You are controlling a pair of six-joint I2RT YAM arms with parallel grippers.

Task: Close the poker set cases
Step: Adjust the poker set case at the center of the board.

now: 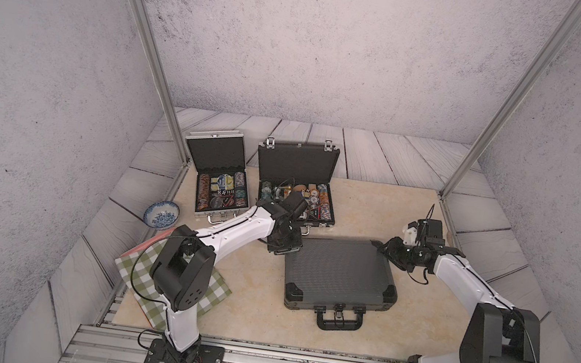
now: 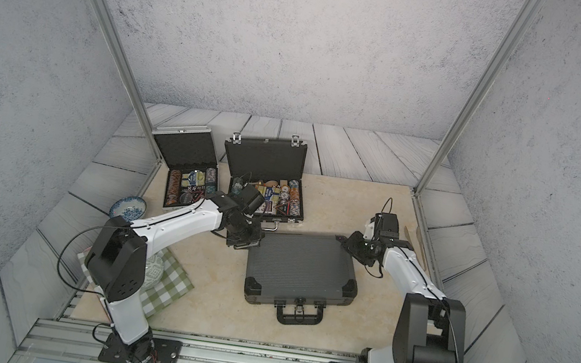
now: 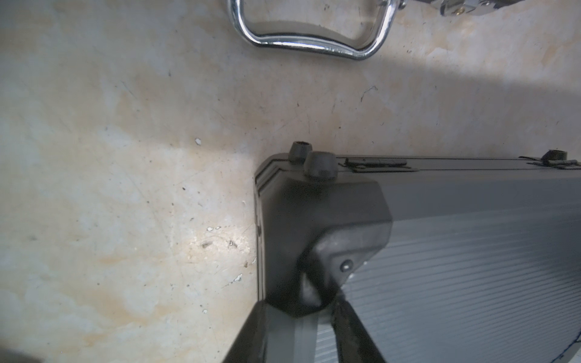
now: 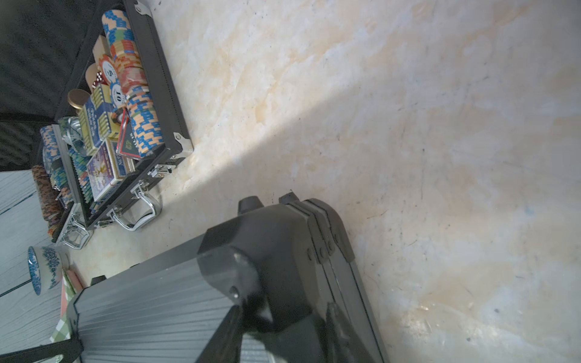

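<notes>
A large dark grey ribbed case [image 1: 339,274] [image 2: 302,265] lies flat near the front with its lid down and its handle [image 1: 339,320] toward me. My left gripper [image 1: 285,251] [image 3: 303,303] is shut on its back left corner guard [image 3: 330,239], one finger beside the side wall and one on the ribbed top. My right gripper [image 1: 382,247] [image 4: 283,314] clamps the back right corner [image 4: 267,245] in the same way. Behind stand a small silver case [image 1: 220,188] and a black case [image 1: 296,195] [image 4: 141,103], both with lids upright and chips and card decks showing.
A blue-and-white bowl [image 1: 161,213] sits at the left edge. A green checked cloth [image 1: 216,287] lies under my left arm with a pale dish [image 2: 153,271] on it. Metal frame posts [image 1: 173,127] rise at the back corners. The black case's chrome handle [image 3: 311,47] lies just behind the grey case.
</notes>
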